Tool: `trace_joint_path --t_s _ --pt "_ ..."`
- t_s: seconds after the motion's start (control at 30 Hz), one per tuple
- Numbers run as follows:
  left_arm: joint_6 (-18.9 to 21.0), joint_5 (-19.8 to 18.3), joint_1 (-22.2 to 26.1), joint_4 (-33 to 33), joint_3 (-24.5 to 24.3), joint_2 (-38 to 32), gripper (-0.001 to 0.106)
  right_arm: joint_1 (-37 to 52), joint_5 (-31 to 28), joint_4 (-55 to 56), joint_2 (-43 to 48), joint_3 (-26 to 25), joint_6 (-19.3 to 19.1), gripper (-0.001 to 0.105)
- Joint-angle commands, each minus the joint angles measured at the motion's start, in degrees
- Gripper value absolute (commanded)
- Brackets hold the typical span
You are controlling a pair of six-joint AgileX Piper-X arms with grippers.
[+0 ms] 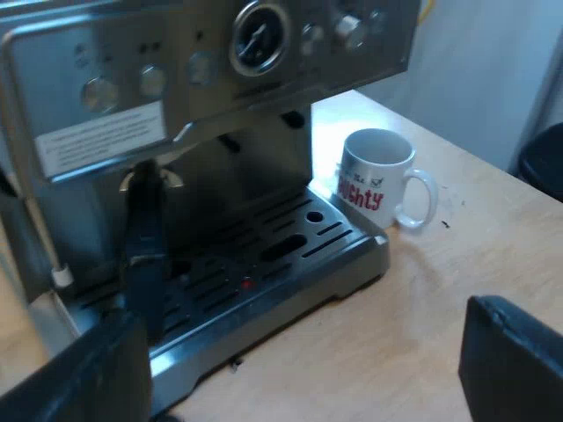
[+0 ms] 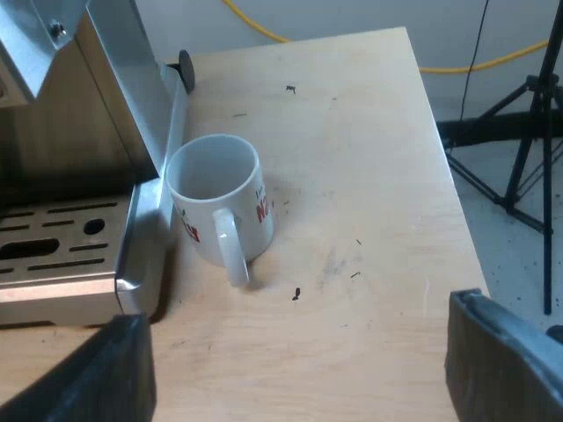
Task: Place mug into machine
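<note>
A white mug [image 1: 378, 176] with red lettering stands upright and empty on the wooden table, touching the corner of the espresso machine's [image 1: 176, 79] drip tray [image 1: 290, 255]. A dark holder handle [image 1: 145, 246] hangs from the machine's front over the tray. My left gripper [image 1: 299, 387] is open and empty, facing the tray from a short way off. In the right wrist view the mug [image 2: 215, 198] sits beside the drip tray [image 2: 62, 255], its handle turned toward my right gripper [image 2: 299, 378]. That gripper hovers open above the table, apart from the mug.
The wooden table [image 2: 369, 176] ends at an edge beyond the mug, with a tripod [image 2: 519, 149] and a yellow cable [image 2: 475, 63] on the floor past it. A dark round object [image 1: 545, 163] sits off the table's far side. A small red spot [image 1: 246, 283] marks the tray grate.
</note>
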State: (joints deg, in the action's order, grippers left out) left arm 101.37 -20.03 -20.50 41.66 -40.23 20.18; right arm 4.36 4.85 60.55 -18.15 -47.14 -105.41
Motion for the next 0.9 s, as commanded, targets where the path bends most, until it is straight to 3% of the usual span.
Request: trace_joint_path --t_s 0.03,0.27,0.5,0.7,0.77,0.9 --pt "0.0 -0.3 -2.1 -4.1 -0.9 3.6 0.073 -0.1 0.4 -1.7 -1.8 -0.6 -1.3 0.069" --pt "0.0 -0.3 -8.0 -11.1 -0.9 10.5 0.073 -0.1 -0.6 -3.0 -5.4 -0.6 -2.8 0.069" --pt "0.4 2.7 -15.2 -18.1 -0.9 18.4 0.073 -0.1 -1.4 -4.3 -9.0 -0.6 -4.0 0.069" --pt "0.8 5.0 -17.3 -21.2 -0.9 23.7 0.073 -5.3 -6.9 -4.6 -13.3 -0.6 -6.1 0.069" --pt "0.8 5.0 -17.3 -21.6 -0.9 24.7 0.073 -7.5 -8.1 -5.1 -14.5 -0.5 -5.2 0.069" --pt "0.8 5.0 -17.3 -22.0 -0.9 25.8 0.073 -11.7 -8.9 -7.6 -17.4 0.1 1.0 0.069"
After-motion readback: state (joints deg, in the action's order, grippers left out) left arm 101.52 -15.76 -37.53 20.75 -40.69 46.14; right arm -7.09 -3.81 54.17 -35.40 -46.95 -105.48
